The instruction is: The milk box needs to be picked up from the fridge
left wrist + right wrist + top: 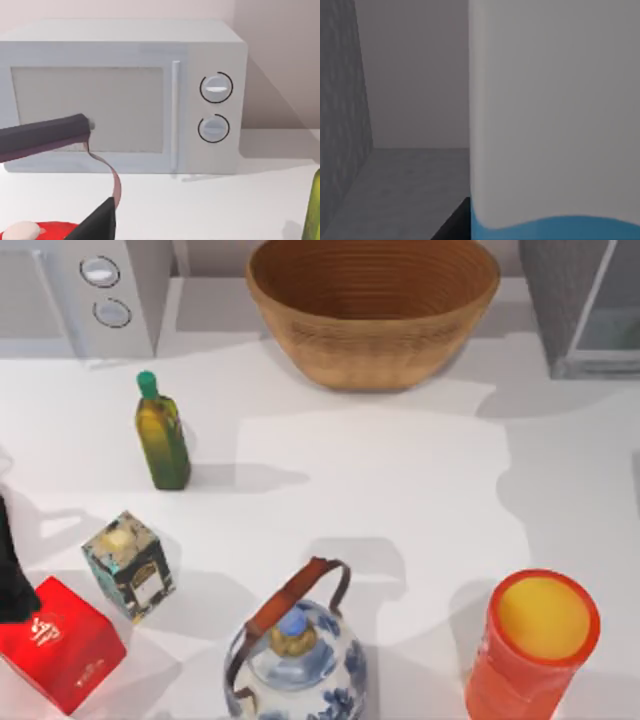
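right jaws beside one milk box (555,115) inside one fridge (340,100).

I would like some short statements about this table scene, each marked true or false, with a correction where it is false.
1. The green-capped bottle stands upright on the table. True.
2. The woven basket lies tipped on its side. False: it sits upright, its opening facing up.
3. The red box is at the table's left side, near the front. True.
4. The orange cup stands beside the microwave. False: the cup is at the front right, the microwave at the back left.
5. The right wrist view shows the milk box very close, white above a blue band. True.
6. The microwave has three round knobs. False: it has two.
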